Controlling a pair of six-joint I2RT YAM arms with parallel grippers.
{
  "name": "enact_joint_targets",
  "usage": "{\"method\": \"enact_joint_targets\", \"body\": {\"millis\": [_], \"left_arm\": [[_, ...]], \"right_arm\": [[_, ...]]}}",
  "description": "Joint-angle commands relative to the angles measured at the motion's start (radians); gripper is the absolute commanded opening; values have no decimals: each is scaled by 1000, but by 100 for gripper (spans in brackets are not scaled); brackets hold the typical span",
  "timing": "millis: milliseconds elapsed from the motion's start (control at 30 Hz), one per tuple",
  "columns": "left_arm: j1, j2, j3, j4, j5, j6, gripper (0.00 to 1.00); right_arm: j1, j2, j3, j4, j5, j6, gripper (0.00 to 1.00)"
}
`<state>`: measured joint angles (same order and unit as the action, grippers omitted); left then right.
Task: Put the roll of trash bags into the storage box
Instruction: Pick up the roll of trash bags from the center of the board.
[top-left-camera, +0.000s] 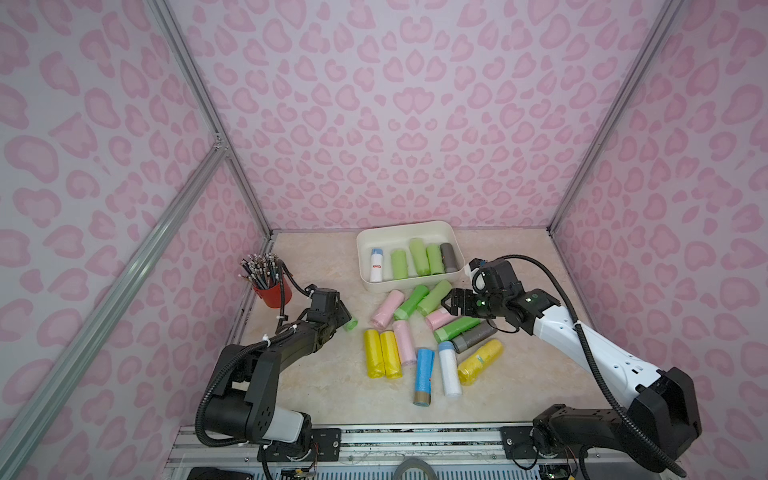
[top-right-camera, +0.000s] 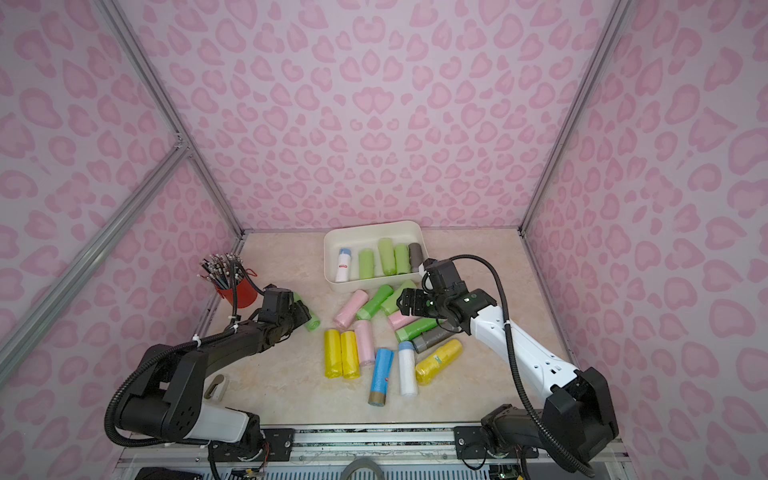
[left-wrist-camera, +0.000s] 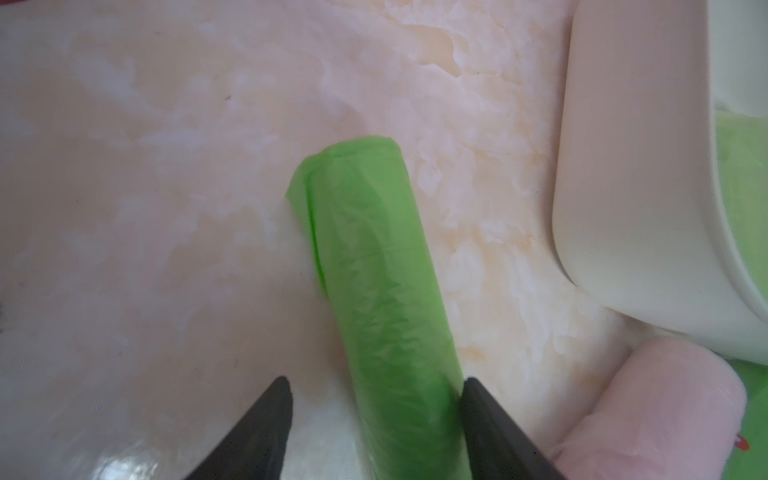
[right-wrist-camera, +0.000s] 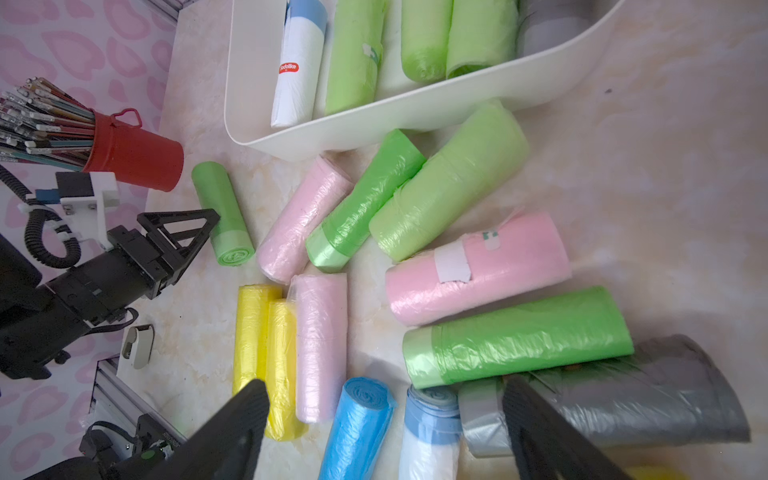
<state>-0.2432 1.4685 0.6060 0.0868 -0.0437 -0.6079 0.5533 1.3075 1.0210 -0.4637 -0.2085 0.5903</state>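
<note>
Green plastic sits right in the middle of the left wrist view: a slim green roll lying flat on the marble-look table, off by itself between the red cup of pencils and the main heap. The left arm comes in low from its near-corner base, elbow folded and forearm stretched forward almost level with the tabletop, wrist tipped down onto that roll. The left gripper straddles the roll's near end, jaws apart: one finger is against the plastic, and the other stands off with bare table showing in the gap, so no pinch yet. Over to the right arm: its white forearm climbs from the near-right base and slants in toward the centre, wrist bent. The right gripper hangs above the heap just in front of the storage box, fingers spread wide and holding nothing. The box sits at the back of the table with five rolls lined up inside: one white with a blue end, three green and one grey. The slim green roll is outside it, on the table in front of its corner.
</note>
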Motion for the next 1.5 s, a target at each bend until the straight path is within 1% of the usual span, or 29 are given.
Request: {"method": "enact_joint_targets", "body": {"millis": [0,267,600,800,1000,1133,1233,1333,1400,1467], "left_arm": [[1,22,22,35,-10,13,64],[1,60,42,36,-28,20,59],[-1,123,48,54,-18,28,51],[-10,117,51,45,-32,39,36],[-66,69,73,-1,-91,64,30],[-142,23,107,-48,-159,72,28],[-187,0,147,-74,-147,69,26],[-236,-14,203,-99,-131,66,25],[-268,-17,246,-119,-136,69,25],[-290,-7,296,-135,-129,75,25]], "right_arm": [[2,4,1,8,-6,2,90],[2,3,-1,-2,0,-7,90],[0,-1,2,-11,-14,-8,90],[-1,-11,1,-24,-3,-10,90],[-2,-11,-6,-19,-16,-1,90],[-3,-5,-6,-16,-26,5,90],[-2,-8,-7,-15,-35,10,90],[-1,-23,-16,-13,-31,17,90],[-2,-25,-23,-14,-20,18,90],[-1,-68,-31,-23,9,18,90]]}}
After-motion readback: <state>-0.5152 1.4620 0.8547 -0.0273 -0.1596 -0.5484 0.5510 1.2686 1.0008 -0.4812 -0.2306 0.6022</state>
